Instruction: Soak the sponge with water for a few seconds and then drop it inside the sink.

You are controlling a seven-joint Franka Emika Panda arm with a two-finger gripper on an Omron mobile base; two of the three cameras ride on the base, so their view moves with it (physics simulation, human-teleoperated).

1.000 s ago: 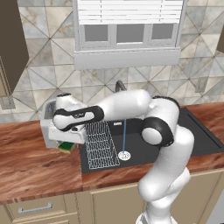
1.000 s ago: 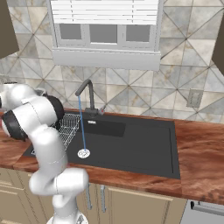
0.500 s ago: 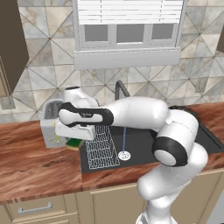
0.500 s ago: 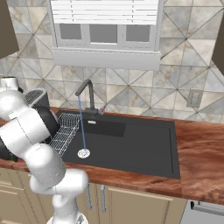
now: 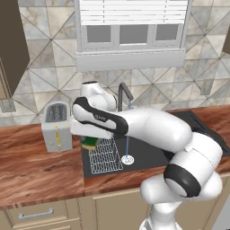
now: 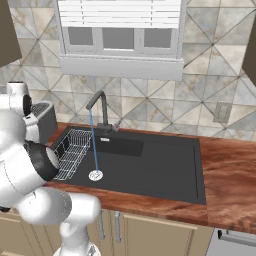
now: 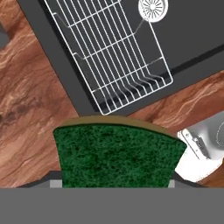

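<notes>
Sponge (image 7: 117,155), green face up, sits low in the hand view, and the fingers at its two lower corners are clenched on its sides. In the left base view the sponge (image 5: 89,143) hangs under the gripper (image 5: 90,140) at centre left, over the left rim of the sink (image 5: 148,150), just beside the toaster (image 5: 57,126). It is held clear of the counter, presumably for carrying across to the water (image 5: 126,144), a thin stream falling from the faucet (image 5: 124,94) to the drain (image 5: 127,159) at frame centre; soaking is judged not yet begun. A white wire rack (image 5: 105,155) lies in the basin's left part. The counter (image 5: 36,173) is reddish-brown wood grain; patterned stone tile and a shuttered window (image 6: 118,25) stand behind.
</notes>
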